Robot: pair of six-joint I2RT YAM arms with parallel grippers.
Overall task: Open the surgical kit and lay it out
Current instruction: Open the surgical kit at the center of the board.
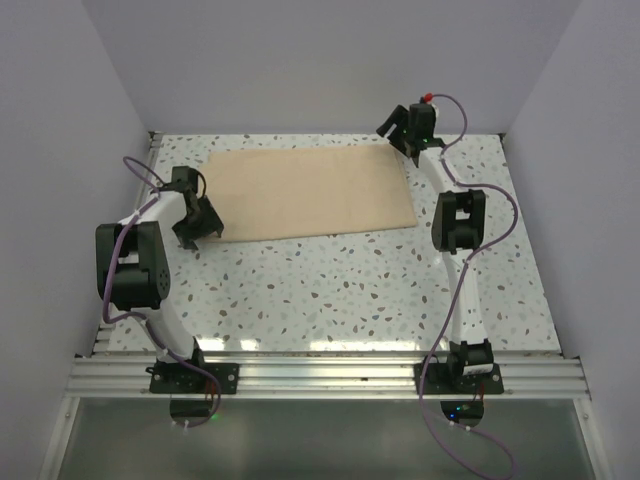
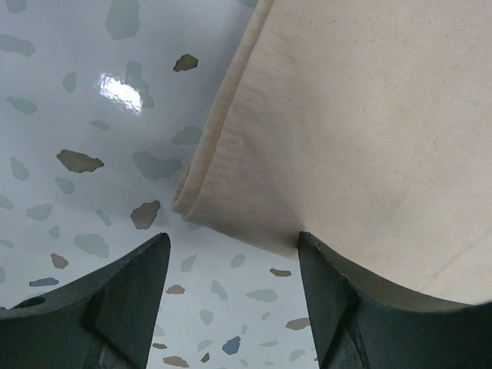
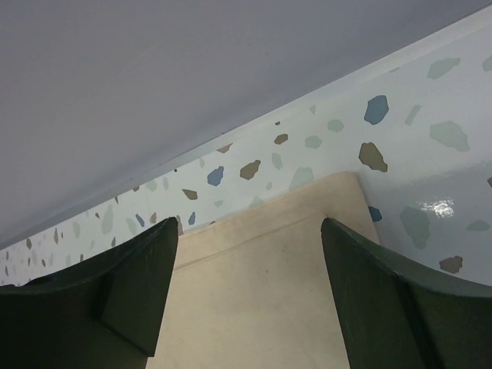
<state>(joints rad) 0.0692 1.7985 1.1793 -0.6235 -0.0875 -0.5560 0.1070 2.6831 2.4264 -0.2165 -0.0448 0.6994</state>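
Gaping wide, left tool point(image 2: 231, 237) and right tool point(image 3: 250, 223) hover at cloth wrap point(image 1: 310, 190) corners; empty.

The beige cloth wrap point(image 1: 310, 192) lies flat across the far half of the table point(image 1: 330, 290), low enough to pass over, and the speckled tabletop in front of it lies open between the 2 arms. The back wall point(image 1: 320, 60) rises just behind the cloth's far edge, leaving a narrow strip where the right gripper point(image 1: 398, 133) hangs, jaws apart. The left wall point(image 1: 60, 150) and right wall point(image 1: 590, 150) close the sides, and the left gripper point(image 1: 197, 237), jaws apart, stands at the cloth's near left corner.
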